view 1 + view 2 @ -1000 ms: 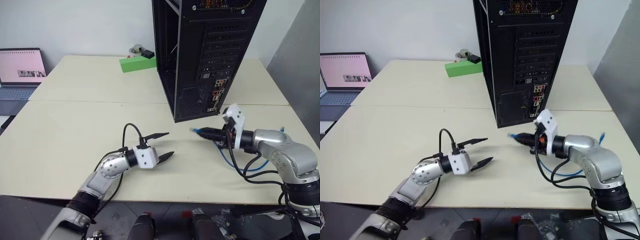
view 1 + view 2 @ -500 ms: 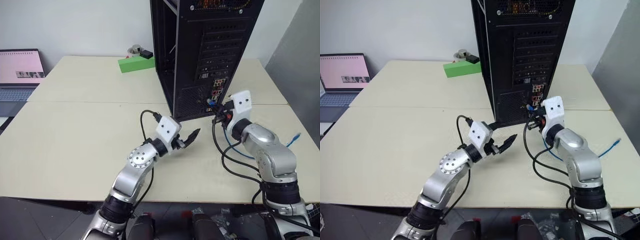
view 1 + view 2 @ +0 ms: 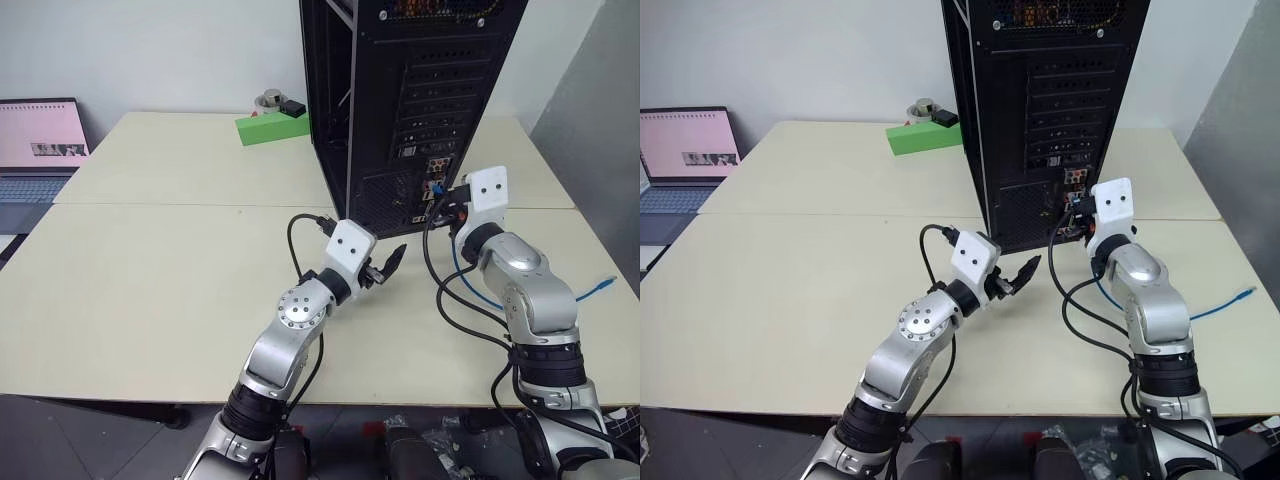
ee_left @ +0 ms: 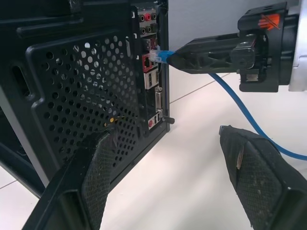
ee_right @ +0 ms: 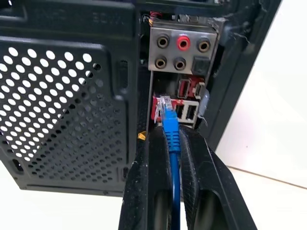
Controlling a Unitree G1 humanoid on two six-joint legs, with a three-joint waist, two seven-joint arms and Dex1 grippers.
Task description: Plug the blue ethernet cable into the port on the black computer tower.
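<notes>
The black computer tower [image 3: 400, 100] stands upright at the table's back middle, its rear facing me. My right gripper [image 5: 169, 136] is shut on the blue ethernet cable [image 5: 171, 130], just behind its clear plug. The plug's tip is at the rear connector cluster, below the red and black round jacks [image 5: 182, 44]. The port is mostly hidden behind the plug, and I cannot tell whether the plug is seated. The cord trails off to the right over the table [image 3: 598, 288]. My left gripper [image 3: 385, 265] hangs open and empty near the tower's lower grille [image 4: 72, 96], left of the right gripper [image 4: 175, 60].
A green box [image 3: 272, 128] with small items on it lies behind the tower on the left. A laptop [image 3: 40, 140] sits at the far left edge. Black robot cables [image 3: 460, 310] loop over the table under my right arm. A grey partition stands at the right.
Both arms swung in to the tower's rear. The right gripper carried the plug from above the table up to the connector cluster. The left gripper rose and moved right, still open.
</notes>
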